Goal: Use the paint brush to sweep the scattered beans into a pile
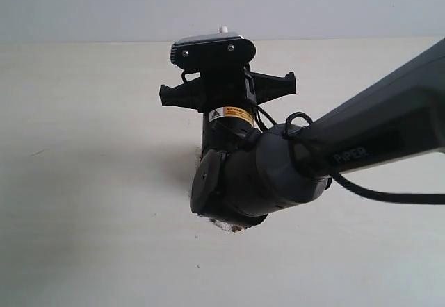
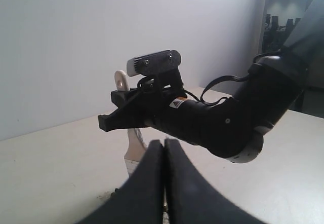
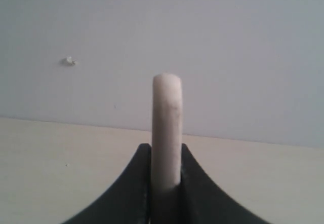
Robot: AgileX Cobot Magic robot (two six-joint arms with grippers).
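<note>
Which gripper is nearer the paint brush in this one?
Right. The right gripper is shut on the paint brush, clamping its handle with the brush upright. The left gripper is shut and empty, facing the brush from the side.

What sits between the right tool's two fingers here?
The paint brush: its pale handle, edge-on, is clamped between the fingers of the right tool and sticks out past their tips. The right wrist view shows it.
</note>
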